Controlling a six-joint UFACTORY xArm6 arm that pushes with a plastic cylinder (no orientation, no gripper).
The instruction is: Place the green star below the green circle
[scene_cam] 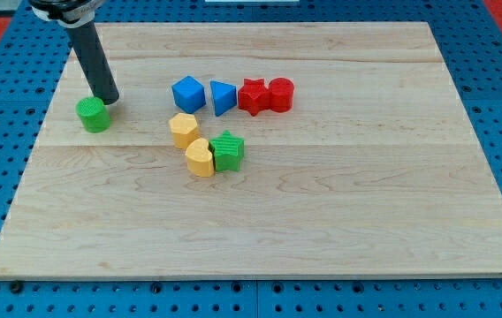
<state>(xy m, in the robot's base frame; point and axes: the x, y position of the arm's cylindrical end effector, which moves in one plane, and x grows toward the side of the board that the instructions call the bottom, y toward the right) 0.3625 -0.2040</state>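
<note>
The green circle (93, 115) sits on the wooden board at the view's upper left. My tip (108, 99) rests just above and right of it, touching or nearly touching its upper right edge. The green star (228, 151) lies near the board's middle, well to the right of and a little below the green circle. It touches a yellow heart (200, 158) on its left side.
A yellow hexagon-like block (183, 129) sits just above the yellow heart. A row above holds a blue cube (187, 94), a blue triangle (223, 96), a red star (253, 95) and a red circle (281, 94). The wooden board (339, 203) lies on a blue pegboard.
</note>
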